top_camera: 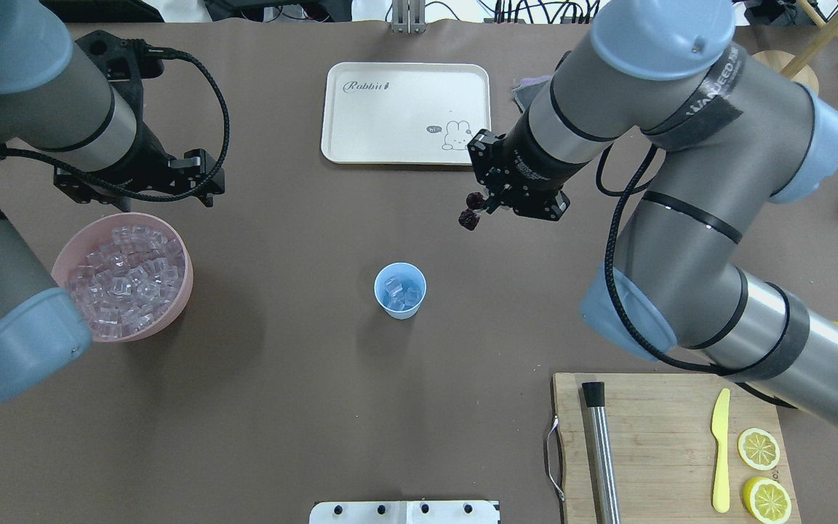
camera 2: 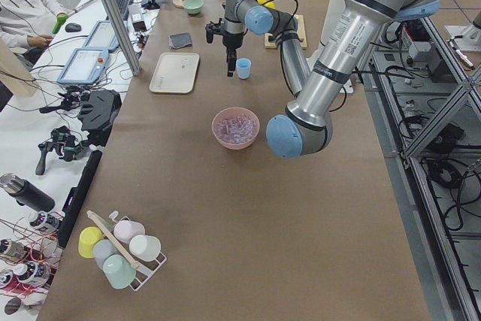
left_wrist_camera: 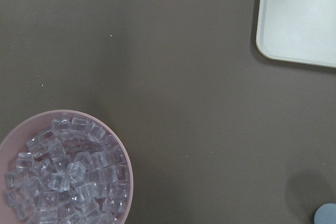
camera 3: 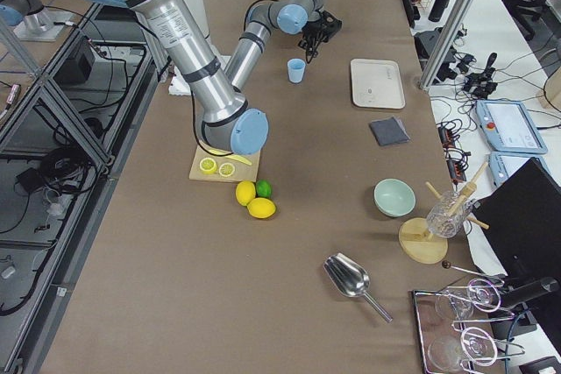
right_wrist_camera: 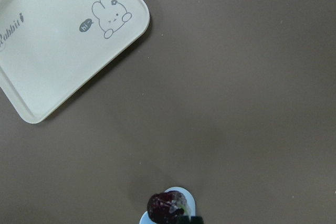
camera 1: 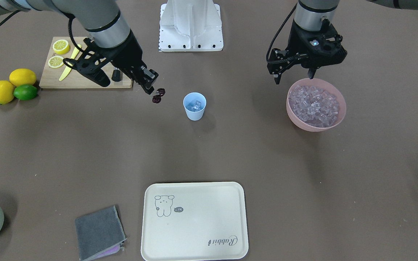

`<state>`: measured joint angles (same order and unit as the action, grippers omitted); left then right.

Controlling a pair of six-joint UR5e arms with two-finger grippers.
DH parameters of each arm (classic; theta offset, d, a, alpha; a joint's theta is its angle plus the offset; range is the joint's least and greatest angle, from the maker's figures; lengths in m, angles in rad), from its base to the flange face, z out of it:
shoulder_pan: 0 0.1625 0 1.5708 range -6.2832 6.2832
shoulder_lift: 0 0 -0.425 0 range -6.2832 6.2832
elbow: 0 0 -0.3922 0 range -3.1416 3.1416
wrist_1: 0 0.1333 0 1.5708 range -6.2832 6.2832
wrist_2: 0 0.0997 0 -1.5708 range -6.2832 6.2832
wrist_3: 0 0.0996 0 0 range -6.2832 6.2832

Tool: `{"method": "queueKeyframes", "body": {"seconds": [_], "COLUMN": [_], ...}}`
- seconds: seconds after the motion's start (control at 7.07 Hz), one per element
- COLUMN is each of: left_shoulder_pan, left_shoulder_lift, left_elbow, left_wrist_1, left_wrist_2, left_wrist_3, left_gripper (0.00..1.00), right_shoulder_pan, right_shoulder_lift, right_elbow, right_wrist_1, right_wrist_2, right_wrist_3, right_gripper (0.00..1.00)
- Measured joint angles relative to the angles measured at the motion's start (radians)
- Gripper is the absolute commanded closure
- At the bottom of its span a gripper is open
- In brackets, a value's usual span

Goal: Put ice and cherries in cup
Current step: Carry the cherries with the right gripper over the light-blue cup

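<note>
Where cherries [right_wrist_camera: 164,206] dangle, cup [right_wrist_camera: 185,194] partly hidden

Robotics lab: aluminium frame posts [camera 2: 113,9], teach pendants [camera 2: 83,65], operator [camera 2: 19,9] seated alongside.

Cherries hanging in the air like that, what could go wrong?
The cherries hang from the right gripper beside the cup, not above it. Released now, they would likely land on the table.
The cup is small and already holds ice, so the cherries might bounce off, or the gripper might knock it.
</note>
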<state>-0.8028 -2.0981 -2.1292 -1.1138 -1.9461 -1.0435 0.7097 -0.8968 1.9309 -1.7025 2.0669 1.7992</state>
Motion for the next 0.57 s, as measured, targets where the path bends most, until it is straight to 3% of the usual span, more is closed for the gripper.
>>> {"method": "queueKeyframes", "body": {"seconds": [0.57], "left_shoulder_pan": [-0.079], "left_shoulder_lift": [0.040], "left_elbow": [0.006], "left_wrist_1": [-0.008], "left_wrist_2": [-0.130], "left_wrist_3": [0.112], "left_gripper": [0.02], "right_shoulder_pan": [-0.181], "right_shoulder_lift": [0.076], "right_elbow": [-0.039], "right_wrist_1": [-0.029], "right_wrist_2": [-0.187], "right_wrist_3": [0.018], "right_gripper": [1.00]}}
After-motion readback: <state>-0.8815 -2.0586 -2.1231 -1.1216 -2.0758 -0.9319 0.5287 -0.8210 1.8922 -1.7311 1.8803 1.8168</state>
